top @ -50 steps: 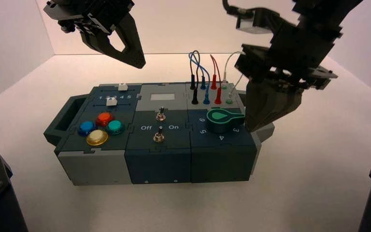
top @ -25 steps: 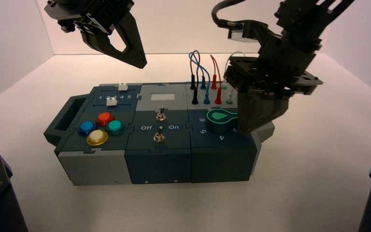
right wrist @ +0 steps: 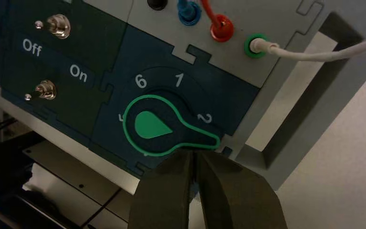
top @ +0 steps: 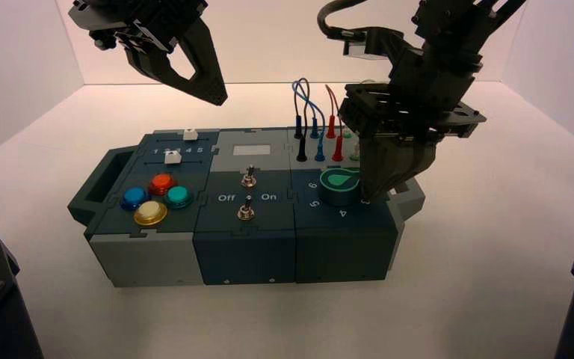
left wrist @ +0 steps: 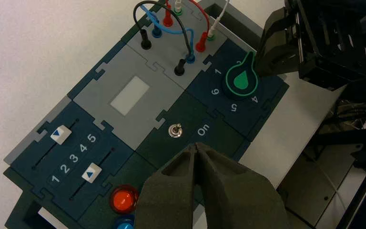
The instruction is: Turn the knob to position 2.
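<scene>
Dark green and round, the knob [right wrist: 158, 127] is sitting on the right-hand end of the box [top: 157, 258], in the dark-blue panel just in front of the grey strip where the wires [top: 304, 93] are plugged in. Its lighter green teardrop top is showing plainly in the right wrist view, and its outlined pointer arm is reaching out to end just below the white numeral 2, a little short of lining up with it — the numerals 6 and 1 are printed further round the dial.

The right gripper [right wrist: 195, 160] is standing low over the box's right end, its dark fingers [right wrist: 164, 195] pressed together tip to tip with nothing between them. Those tips are lying right at the outer end of the pointer arm, touching or all but touching its side. In the high view the same gripper [top: 374, 196] is hiding the pointer arm and leaving only the round body of the knob [top: 338, 185] in sight.

The left gripper [top: 208, 88] is hanging high above the back of the box, well apart from it — its fingers [left wrist: 171, 191] are meeting at the tips and holding nothing, above the two toggle switches [top: 247, 194] marked Off and On.
</scene>
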You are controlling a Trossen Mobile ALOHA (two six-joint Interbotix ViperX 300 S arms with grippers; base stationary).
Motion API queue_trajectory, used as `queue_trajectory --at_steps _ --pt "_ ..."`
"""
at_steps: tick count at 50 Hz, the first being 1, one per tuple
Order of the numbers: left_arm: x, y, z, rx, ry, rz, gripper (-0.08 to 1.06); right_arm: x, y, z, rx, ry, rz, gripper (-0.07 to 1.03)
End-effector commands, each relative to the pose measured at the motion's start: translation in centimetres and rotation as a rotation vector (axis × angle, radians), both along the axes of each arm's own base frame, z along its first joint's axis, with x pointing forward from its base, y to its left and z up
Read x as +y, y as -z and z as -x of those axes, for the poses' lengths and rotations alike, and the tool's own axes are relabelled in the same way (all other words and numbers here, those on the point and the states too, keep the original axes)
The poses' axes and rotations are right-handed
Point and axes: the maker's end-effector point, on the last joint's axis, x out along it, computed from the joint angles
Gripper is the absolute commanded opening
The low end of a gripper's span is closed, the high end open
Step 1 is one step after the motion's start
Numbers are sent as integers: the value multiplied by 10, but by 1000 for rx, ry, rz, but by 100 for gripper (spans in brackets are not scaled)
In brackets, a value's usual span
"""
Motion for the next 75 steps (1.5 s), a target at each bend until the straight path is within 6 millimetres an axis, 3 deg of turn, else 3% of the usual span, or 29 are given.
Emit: queue_trajectory --at_steps 1,13,75 --pt "-3 -6 -2 -19 6 17 -3 -1 -5 -7 -21 8 -6 -2" --pt "-4 -7 -2 -21 6 19 -3 -8 -10 -14 -35 26 -5 -2" --pt "-3 -6 -2 -21 8 17 -3 3 -20 -28 -65 25 -28 -2"
